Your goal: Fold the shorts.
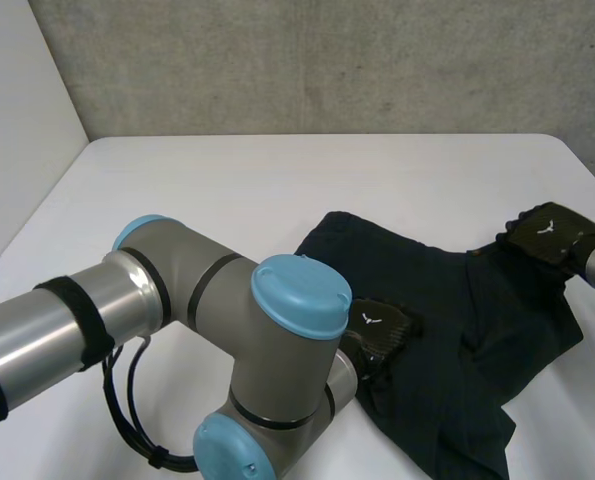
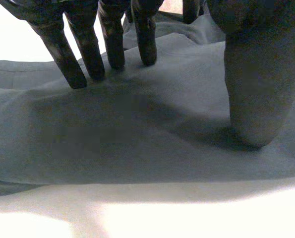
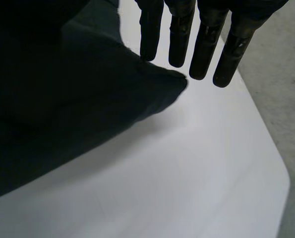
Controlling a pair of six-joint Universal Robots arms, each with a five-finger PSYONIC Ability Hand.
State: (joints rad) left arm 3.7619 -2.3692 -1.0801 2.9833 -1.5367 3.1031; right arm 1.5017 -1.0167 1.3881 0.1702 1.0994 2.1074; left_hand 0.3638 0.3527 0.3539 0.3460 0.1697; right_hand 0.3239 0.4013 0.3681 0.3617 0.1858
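While shorts [image 1: 447,300] lie rumpled, white-marked left hand [image 1: 385,335] presses straight-fingered — right hand [image 1: 545,232] likewise, at corner.

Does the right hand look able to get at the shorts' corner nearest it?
Probably yes: the right hand, fingers straight, hangs right at a corner of the shorts, with bare table beside it and nothing between them.

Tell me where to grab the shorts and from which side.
Grip the shorts at the pointed corner lying at the right robot hand fingertips, coming in from the table's right side. That corner juts onto bare table, thin and free, so a thumb could probably slide under it.
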